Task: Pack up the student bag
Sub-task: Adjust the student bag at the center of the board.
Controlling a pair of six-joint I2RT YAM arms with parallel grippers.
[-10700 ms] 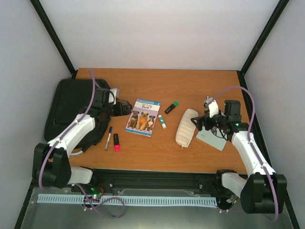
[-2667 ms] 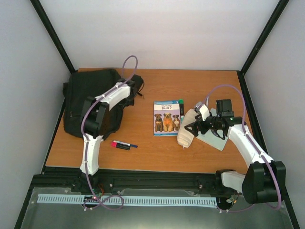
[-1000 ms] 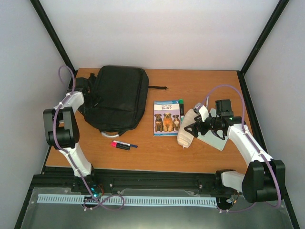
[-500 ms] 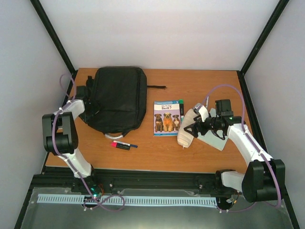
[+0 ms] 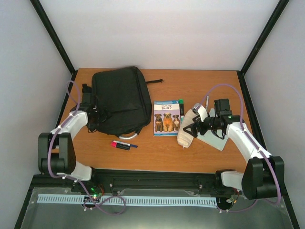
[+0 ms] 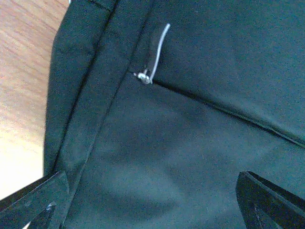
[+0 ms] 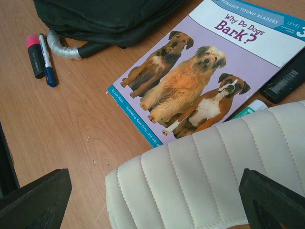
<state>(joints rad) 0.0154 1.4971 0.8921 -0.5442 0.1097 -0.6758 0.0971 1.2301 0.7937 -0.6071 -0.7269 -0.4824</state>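
The student bag (image 5: 121, 98) is a large black backpack lying flat at the table's left rear, its grey loop handle (image 5: 125, 136) at the near edge. My left gripper (image 5: 96, 115) is open at the bag's left side. In the left wrist view its fingers (image 6: 33, 200) are spread wide over the black fabric (image 6: 190, 143), near a zip pull (image 6: 144, 76). My right gripper (image 5: 187, 129) is open over a cream ribbed pencil pouch (image 5: 185, 132). The pouch (image 7: 205, 181) lies below the spread fingers (image 7: 33, 200).
A dog book (image 5: 167, 118) lies mid-table, also in the right wrist view (image 7: 205, 81). A black marker (image 5: 181, 109) and a glue stick (image 7: 250, 109) lie beside it. A pink highlighter and blue pen (image 5: 123, 144) lie near the front. A grey pad (image 5: 215, 139) sits under the right arm.
The bag has turned a little, its near end swinging right. My left arm has swung nearer along its left side. The right arm has moved a little.
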